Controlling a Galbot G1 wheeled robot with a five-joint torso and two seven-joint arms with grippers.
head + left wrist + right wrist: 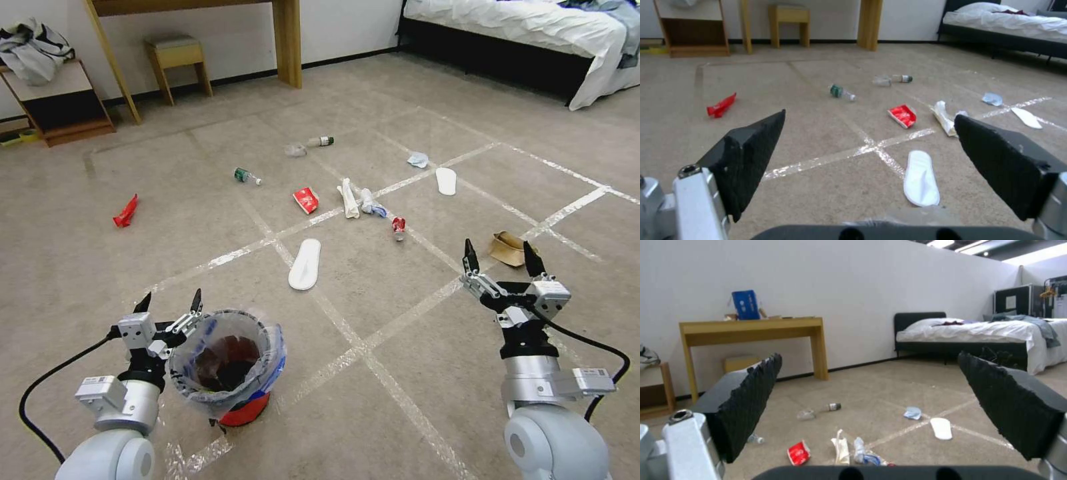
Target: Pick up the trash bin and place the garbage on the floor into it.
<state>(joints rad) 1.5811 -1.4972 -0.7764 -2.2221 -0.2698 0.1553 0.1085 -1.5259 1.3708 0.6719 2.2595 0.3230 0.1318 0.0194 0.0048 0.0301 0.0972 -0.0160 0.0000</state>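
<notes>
Risk judged: small round red plastic trash bin (230, 373), clear blue-printed bag liner, could be tipped or liner alone snagged, rim being thin and crinkly. Left gripper (169, 306) held just beside bin rim, spread wide, nothing held. Right gripper (500, 259) raised well apart from bin, spread wide, nothing held. Scattered garbage (306, 199) lay beyond bin on carpet.

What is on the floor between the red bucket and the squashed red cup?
In the head view, a white slipper lies on the carpet between the trash bin and the red cup, beside a tape line.
</notes>
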